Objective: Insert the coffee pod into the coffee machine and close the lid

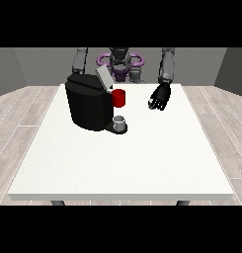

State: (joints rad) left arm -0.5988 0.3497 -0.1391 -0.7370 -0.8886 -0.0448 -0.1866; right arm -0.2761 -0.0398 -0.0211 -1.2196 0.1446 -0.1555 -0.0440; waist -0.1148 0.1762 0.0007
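The black coffee machine [89, 106] stands left of the table's middle, its grey lid [103, 77] tilted up and open. A red thing at the machine [119, 98] sits at its front right side. Below it, a small grey thing [120, 122] rests on the machine's base; I cannot tell whether it is the pod. The hand at the view's right [159, 97] hangs over the table to the right of the machine, apart from it, fingers relaxed and holding nothing. The arm at the view's left [80, 60] runs down behind the machine, which hides its hand.
The white table [122, 168] stretches wide towards the camera, with its front edge near the view's bottom. The robot's torso [120, 62] stands behind the far edge. Wooden floor surrounds the table.
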